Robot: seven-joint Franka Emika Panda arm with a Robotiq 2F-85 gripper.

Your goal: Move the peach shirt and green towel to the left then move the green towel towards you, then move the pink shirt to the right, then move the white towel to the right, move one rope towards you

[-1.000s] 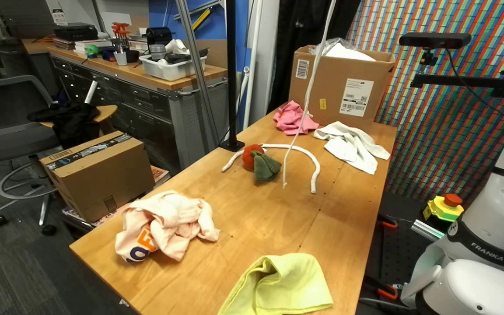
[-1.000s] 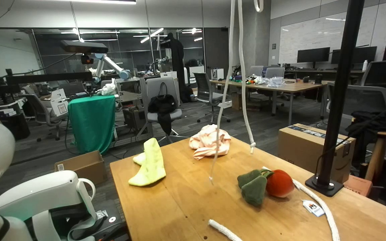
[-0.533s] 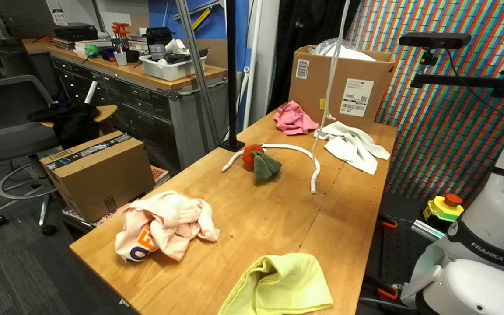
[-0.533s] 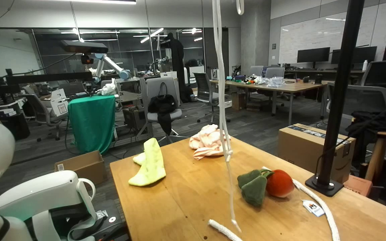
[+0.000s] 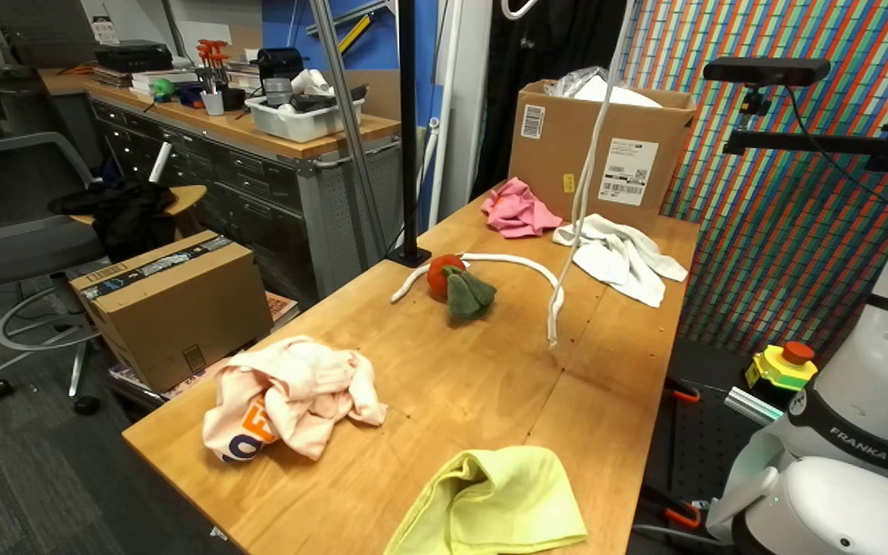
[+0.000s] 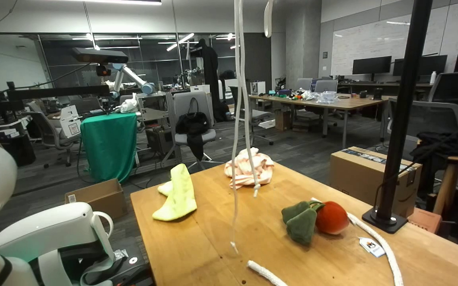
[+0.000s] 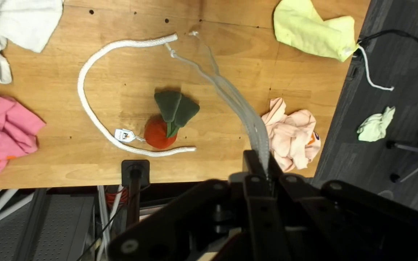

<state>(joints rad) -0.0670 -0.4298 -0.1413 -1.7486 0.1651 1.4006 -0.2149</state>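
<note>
High over the table my gripper (image 7: 263, 159) is shut on a thin white rope (image 7: 257, 134), whose strands dangle in both exterior views, with knotted ends. The gripper itself is outside both exterior views. A thicker white rope (image 7: 81, 85) curves across the wood. The peach shirt (image 5: 297, 393) lies crumpled at the table's near left in that exterior view, the green towel (image 5: 498, 501) folded at the near edge. Farther back, the pink shirt (image 5: 517, 210) sits in front of the cardboard box, with the white towel (image 5: 621, 258) spread to its right.
A plush red fruit with dark green leaves (image 6: 312, 220) rests inside the thick rope's curve. A black post (image 6: 392, 167) is mounted at the table edge. A large cardboard box (image 5: 598, 146) stands at the far end. The robot's base (image 5: 860, 462) is beside the table.
The hanging thin rope has swung and shifted sideways in both exterior views. A loop of it has come lower into view at the top. The cloths have stayed put.
</note>
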